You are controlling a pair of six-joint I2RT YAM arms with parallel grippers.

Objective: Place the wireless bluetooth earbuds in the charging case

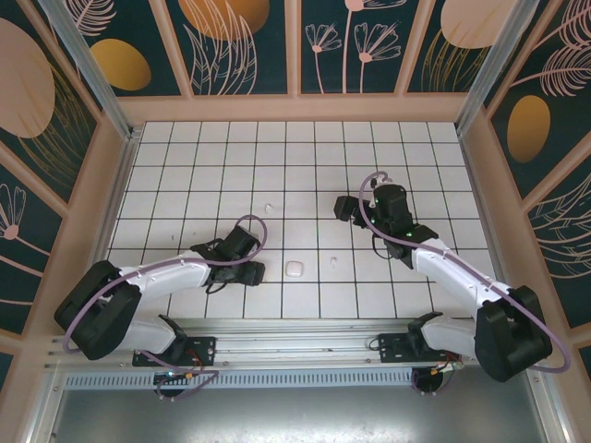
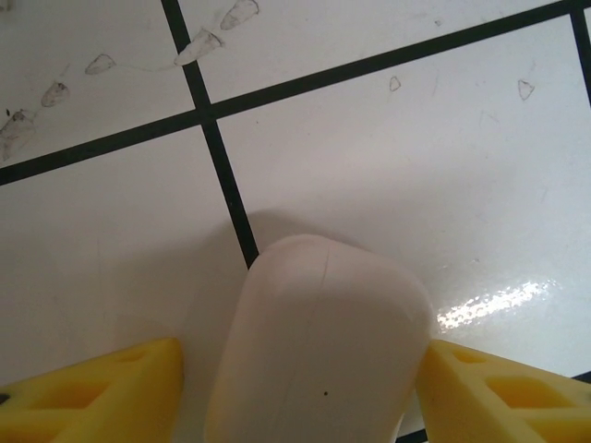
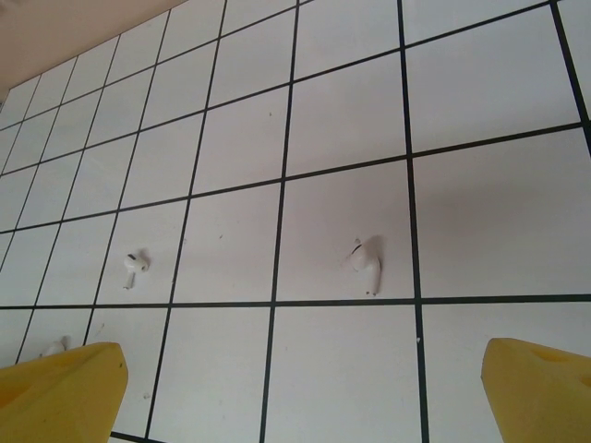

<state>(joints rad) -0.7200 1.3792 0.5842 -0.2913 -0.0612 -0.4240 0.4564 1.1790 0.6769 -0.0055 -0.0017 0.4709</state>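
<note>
Top external view: the white tiled bench [image 1: 185, 166] is seen from above, with the left gripper [image 1: 247, 270] lowered near the front edge and the right gripper [image 1: 343, 209] held further back, right of centre. A white case [image 1: 295, 269] lies on a tile just to the right of the left gripper; one earbud [image 1: 332, 262] rests near that case on its right, and another earbud [image 1: 268, 209] lies further back, between the two arms. In the left wrist view a charging case [image 2: 323, 314], white and rounded with a fine seam, is framed by the left gripper [image 2: 300, 355]; the yellow finger [image 2: 499, 392] on the right of the frame appears to touch its side, while a thin shadowed gap is left at the other finger [image 2: 92, 392], so the jaws are partly spread astride the case and not clamped on it. Whether this is the case seen from above cannot be told. In the right wrist view the right gripper [image 3: 303, 355] is spread wide with nothing between its fingers; an earbud [image 3: 367, 261] lies on the tiles ahead, and an earbud [image 3: 136, 265] lies well apart from it, toward the left of the frame.
</note>
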